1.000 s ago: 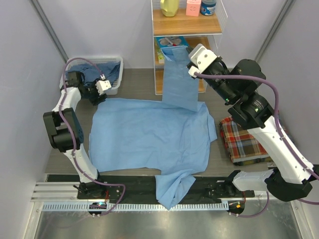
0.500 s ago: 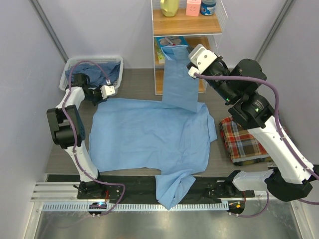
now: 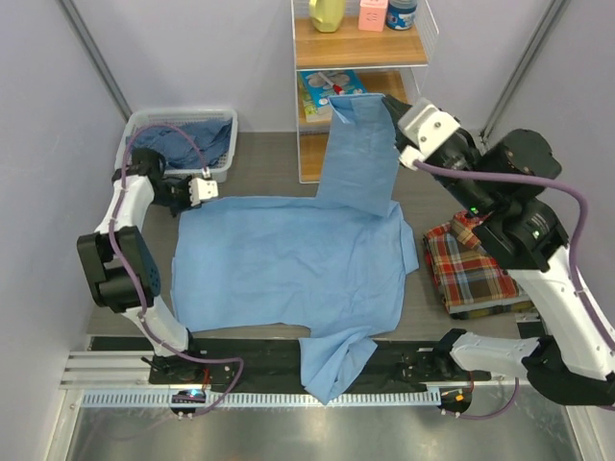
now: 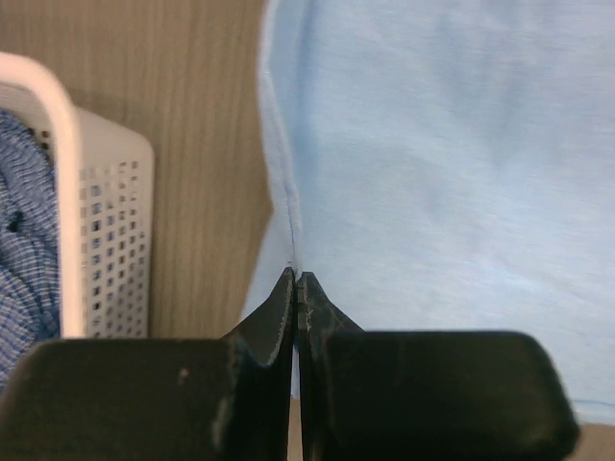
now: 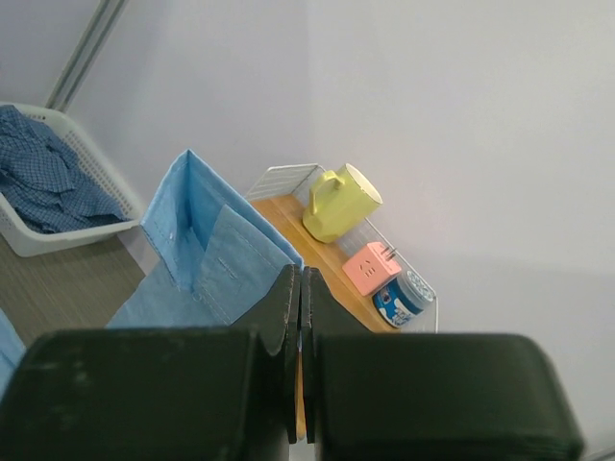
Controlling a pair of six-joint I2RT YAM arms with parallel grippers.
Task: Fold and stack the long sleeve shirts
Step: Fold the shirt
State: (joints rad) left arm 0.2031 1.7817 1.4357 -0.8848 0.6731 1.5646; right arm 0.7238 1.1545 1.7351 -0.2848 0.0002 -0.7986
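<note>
At the upper left of the top view a white basket [image 3: 223, 154] stands on the table [image 3: 269, 158], and a dark blue shirt [image 3: 183, 139] lies crumpled inside it. Just beside the basket, a little lower in the frame, is the left pincer [image 3: 200, 189]. It is at the upper left corner of the light blue shirt [image 3: 288, 259]. In the left wrist view its two fingers [image 4: 279, 317] are pressed together, and the hem of the shirt runs straight in between their tips, so this pincer is closed and grips the edge of the cloth.

The light blue shirt fills the middle of the table and lies spread out and mostly flat, with soft wrinkles. One sleeve [image 3: 332, 360] hangs over the near edge of the table at the bottom centre of the frame.

The other sleeve, the raised sleeve [image 3: 360, 154], goes up from the upper right part of the shirt, in front of the shelf [image 3: 360, 48]. The right pincer [image 3: 392, 108] holds it near the cuff. In the right wrist view the fingers are closed tight and the cuff end stands just past them.

On the top board of the shelf are a yellow jug [image 3: 327, 14], a pink box [image 3: 373, 14] and a small blue and white container [image 3: 401, 13].

At the right of the frame a plaid shirt [image 3: 471, 274] in red, yellow and blue lies folded on the table, just beside the light blue shirt, partly under the right arm.
</note>
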